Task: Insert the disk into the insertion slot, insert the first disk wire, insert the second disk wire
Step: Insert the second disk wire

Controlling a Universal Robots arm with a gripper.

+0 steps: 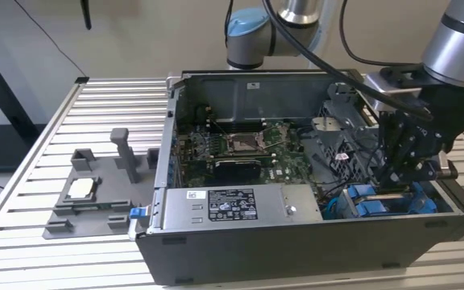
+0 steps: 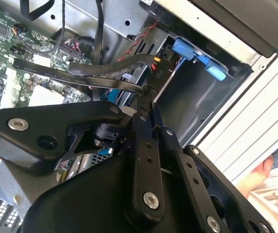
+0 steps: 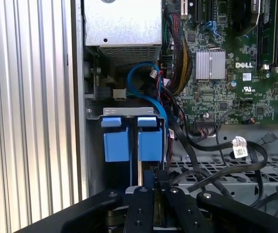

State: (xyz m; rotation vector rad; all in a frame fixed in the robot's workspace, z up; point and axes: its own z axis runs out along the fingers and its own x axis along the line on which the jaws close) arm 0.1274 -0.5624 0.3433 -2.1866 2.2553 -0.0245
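My gripper (image 1: 393,184) reaches down into the front right corner of the open computer case, just above the insertion slot (image 1: 425,208). Its fingers stand close together, shut on a flat black disk wire (image 2: 105,77) that crosses their tips in the second wrist view. Blue plastic of the disk's carrier (image 3: 134,143) sits in the slot (image 3: 92,160) right in front of the gripper (image 3: 152,177). The disk's metal body is hidden. In the second wrist view, the slot's grey wall (image 2: 197,97) lies beyond the gripper (image 2: 145,94), with its blue clips (image 2: 192,53) at the far end.
Black and blue cables (image 3: 202,145) crowd the space beside the slot. The motherboard (image 1: 240,145) fills the case floor and a silver power supply (image 1: 232,205) lines its front. A grey stand with upright posts (image 1: 95,199) sits on the slatted table at the exterior view's left.
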